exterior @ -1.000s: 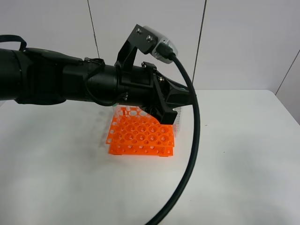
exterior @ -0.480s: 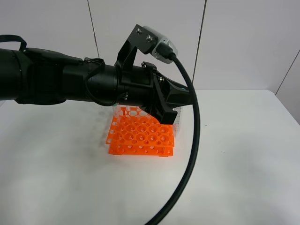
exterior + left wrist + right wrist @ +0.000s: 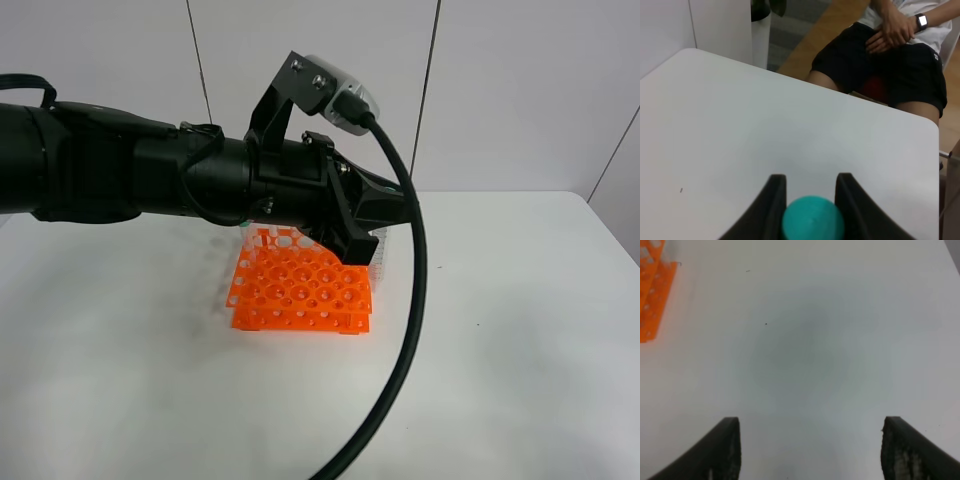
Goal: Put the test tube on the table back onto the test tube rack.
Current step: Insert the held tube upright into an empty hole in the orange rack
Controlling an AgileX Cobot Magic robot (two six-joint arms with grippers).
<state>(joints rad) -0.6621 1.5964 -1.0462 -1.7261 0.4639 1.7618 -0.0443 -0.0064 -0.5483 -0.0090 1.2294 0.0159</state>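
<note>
Seen from high up, the black left gripper [image 3: 392, 205] hangs over the far side of the bright orange plastic grid rack [image 3: 300, 290] on the plain white table [image 3: 500, 330]. In its wrist view, the jaws clamp the teal-green screw cap of the test tube [image 3: 812, 221]. The right wrist view shows the right gripper [image 3: 810, 427] spread wide over the table, holding nothing.

**Soft, even light; close parts blurred**

Bright, diffuse light falls from above on the white table [image 3: 520, 330], with no glare. The test tube rack [image 3: 300, 290] casts only a faint shadow (a vague grey patch also shows in the right wrist view). The left gripper [image 3: 810, 178] and the test tube [image 3: 813, 219] cap are out of focus.
</note>
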